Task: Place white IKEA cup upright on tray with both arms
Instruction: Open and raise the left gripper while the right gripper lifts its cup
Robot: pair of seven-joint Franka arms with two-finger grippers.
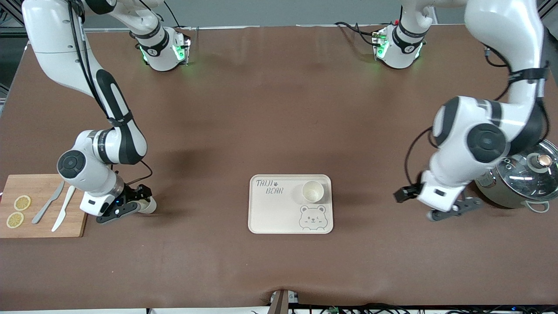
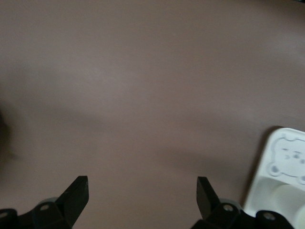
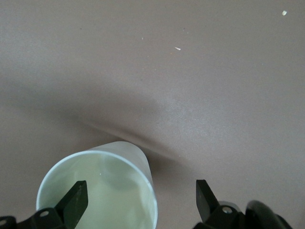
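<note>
A white cup (image 1: 148, 205) is on the brown table beside the wooden cutting board, toward the right arm's end. It stands upright. My right gripper (image 1: 138, 204) is at this cup and open. In the right wrist view the cup's mouth (image 3: 100, 191) faces the camera. One finger (image 3: 76, 200) is over the mouth and the other (image 3: 205, 196) is outside the wall. A second white cup (image 1: 312, 191) stands upright on the cream tray (image 1: 272, 213). My left gripper (image 1: 455, 209) is open and empty over the table between tray and pot. The left wrist view (image 2: 143, 191) shows the tray's bear corner (image 2: 286, 160).
A wooden cutting board (image 1: 39, 192) with two lemon slices (image 1: 22, 203) and two knives (image 1: 63, 208) lies at the right arm's end. A steel pot with a glass lid (image 1: 527, 174) stands at the left arm's end, close to the left arm.
</note>
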